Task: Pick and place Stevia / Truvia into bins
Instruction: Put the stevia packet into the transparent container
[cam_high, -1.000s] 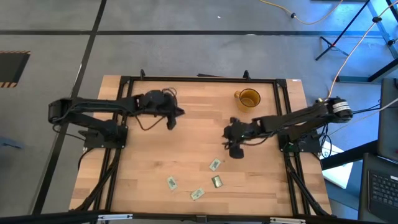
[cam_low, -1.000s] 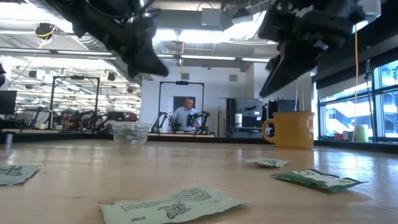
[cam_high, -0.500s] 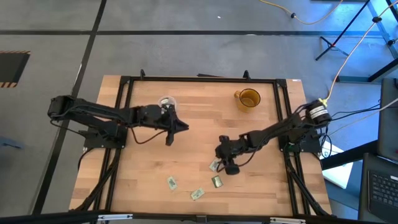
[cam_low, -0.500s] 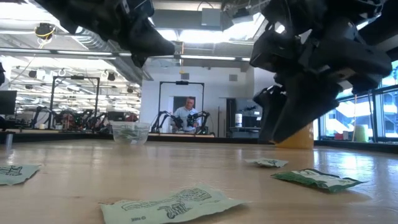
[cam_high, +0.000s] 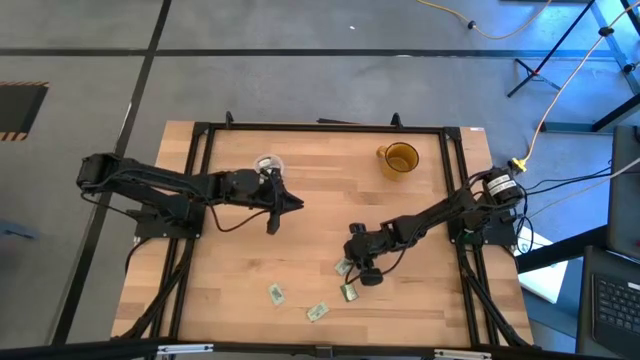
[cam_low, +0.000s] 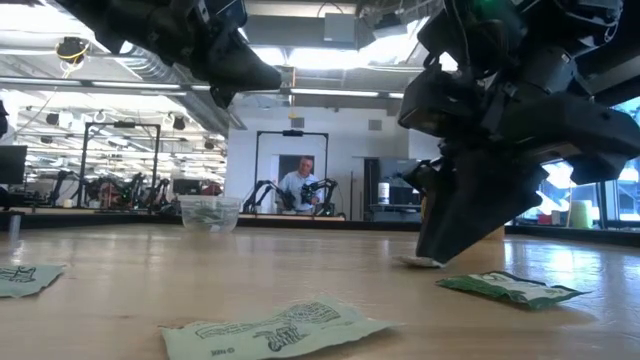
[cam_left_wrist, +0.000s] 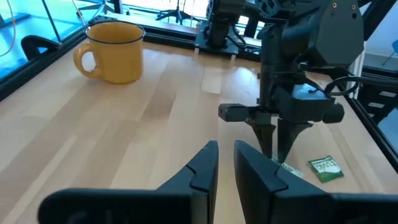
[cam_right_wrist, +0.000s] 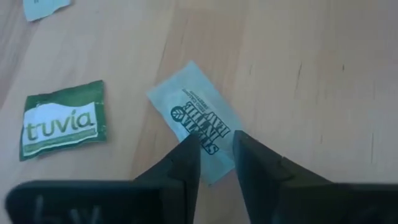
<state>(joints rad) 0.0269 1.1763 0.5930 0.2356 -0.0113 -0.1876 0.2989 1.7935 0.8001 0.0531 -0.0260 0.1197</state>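
1. Pale Stevia sachet (cam_right_wrist: 200, 132) lies flat on the surface, right gripper (cam_right_wrist: 211, 155) down on it, fingers straddling one end, narrow gap, not visibly pinching yet.
2. Green Truvia sachet (cam_right_wrist: 62, 126) just beside it; two more (cam_high: 275, 294) (cam_high: 317, 312) nearer the front edge.
3. Mug (cam_high: 399, 159) well apart, at the far side; clear cup (cam_high: 267, 165) by the left gripper (cam_high: 295, 203), which hovers, fingers nearly together, holding nothing.
4. Risk: a flat paper edge may slip out as the fingers close, or get creased against the wood.
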